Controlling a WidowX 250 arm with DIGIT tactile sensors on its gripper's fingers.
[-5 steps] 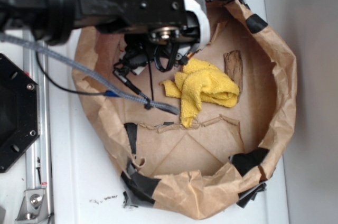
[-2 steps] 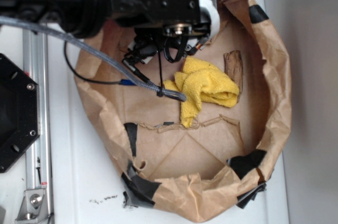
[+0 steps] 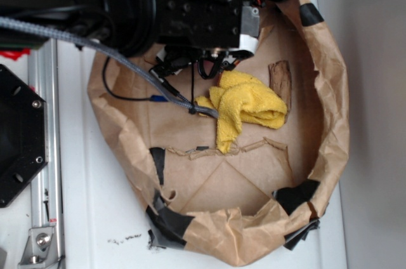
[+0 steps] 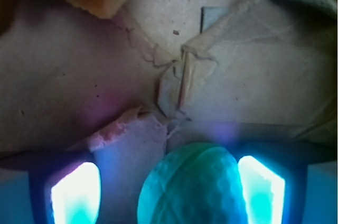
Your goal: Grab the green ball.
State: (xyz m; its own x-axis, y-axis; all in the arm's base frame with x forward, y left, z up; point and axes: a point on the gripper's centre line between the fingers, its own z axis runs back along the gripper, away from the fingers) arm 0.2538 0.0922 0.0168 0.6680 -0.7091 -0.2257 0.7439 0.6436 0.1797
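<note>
Seen from the wrist: green ball (image 4: 193,184) at 6 o'clock of the frame, low and centred, sitting between the two glowing fingers (image 4: 75,192) of the hand (image 4: 169,195). Fingers spread and released, a gap on the left side of the ball, the right finger near it or just touching; cannot tell which. Nothing clenched yet.

Seen from outside: ball hidden under the black arm (image 3: 127,2), somewhere near 11 o'clock of the brown paper nest (image 3: 330,123) that holds everything. Yellow cloth (image 3: 247,107) near the centre, toward 1 o'clock, just beside the hand's position; a small brown piece of wood (image 3: 280,82) at 2 o'clock. White worktop (image 3: 95,218) beneath the paper.

Handling, as judgement only: small round body with a finely dimpled matte skin, probably light and fairly firm, not fragile. Dimples and matte finish likely give decent grip, yet a sphere rolls readily on the creased paper floor (image 4: 222,76) and squirts out if pinched off-centre. Best taken across the widest part, finger pads on opposite sides at mid-height, closing evenly so neither pad nudges first. Worth centring slightly, since the ball looks closer to the right finger. Cloth edge close by at 11 o'clock of the wrist view; best kept out of the pinch.
</note>
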